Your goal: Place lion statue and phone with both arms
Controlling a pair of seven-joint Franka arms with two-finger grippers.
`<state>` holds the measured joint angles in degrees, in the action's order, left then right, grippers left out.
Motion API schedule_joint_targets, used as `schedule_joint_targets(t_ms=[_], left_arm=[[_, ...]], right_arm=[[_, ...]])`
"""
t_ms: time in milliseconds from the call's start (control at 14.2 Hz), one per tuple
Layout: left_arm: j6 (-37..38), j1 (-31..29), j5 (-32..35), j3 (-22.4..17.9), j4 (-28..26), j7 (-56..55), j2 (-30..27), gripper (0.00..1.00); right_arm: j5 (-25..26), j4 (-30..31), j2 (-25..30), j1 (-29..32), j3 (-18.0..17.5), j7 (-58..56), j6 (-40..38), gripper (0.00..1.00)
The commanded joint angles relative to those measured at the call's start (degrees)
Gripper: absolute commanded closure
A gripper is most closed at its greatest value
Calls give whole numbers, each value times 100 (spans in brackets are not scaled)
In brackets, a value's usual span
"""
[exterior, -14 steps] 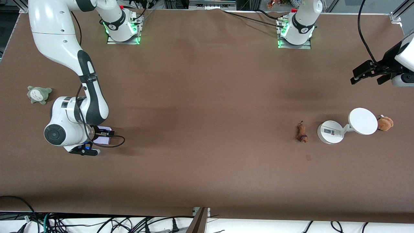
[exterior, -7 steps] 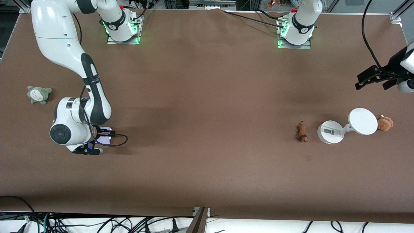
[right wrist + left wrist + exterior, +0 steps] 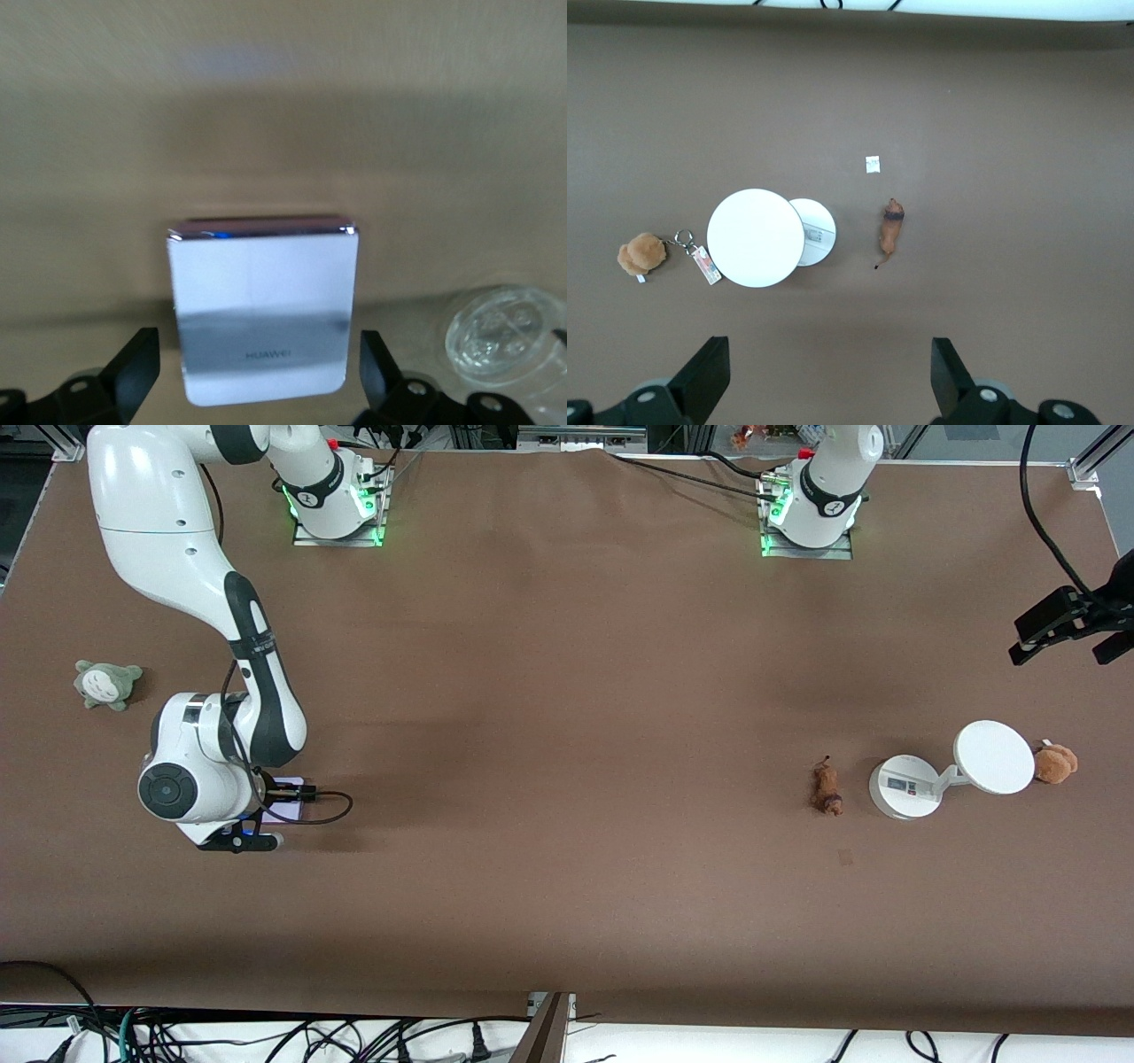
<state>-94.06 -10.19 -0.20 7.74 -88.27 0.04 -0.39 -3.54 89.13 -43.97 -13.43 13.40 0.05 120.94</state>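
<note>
Right wrist view shows you the right tool (image 3: 257, 376) spread open around the phone (image 3: 262, 305) on the worktop (image 3: 567, 824). Your left tool (image 3: 828, 376) hangs open above the lion statue (image 3: 891, 232).

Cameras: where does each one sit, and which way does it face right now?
Front view: high across the table, facing both arms' bases.
Left wrist view: looks down past the open left pincer at the lion statue.
Right wrist view: close above the phone between open right pincer fingers.
Shared: front and left wrist both show the lion statue.
</note>
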Motion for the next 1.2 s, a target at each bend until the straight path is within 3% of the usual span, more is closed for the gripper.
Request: schedule_joint_targets(t_ms=[0,353,705,917,1129], left_arm=[[134,26,91,43,205,-30,100,0],[99,61,178,43,214,-21,179,0],[90,79,390,87,223,5,223,0],[90,79,390,96,223,5,223,0],[90,70,390,96,223,23,275,0]], right_arm=[[64,-631,161,-55,4,-84,-682,0],[310,-1503,731,-46,22,-497,-2010,0],[301,-1574,1705,-46,-22,-480,-3110,0],[327,-1163,2461,-55,-109,-436,-3312,0],[336,-259,3445,-2,-435,-436,-3401,0]])
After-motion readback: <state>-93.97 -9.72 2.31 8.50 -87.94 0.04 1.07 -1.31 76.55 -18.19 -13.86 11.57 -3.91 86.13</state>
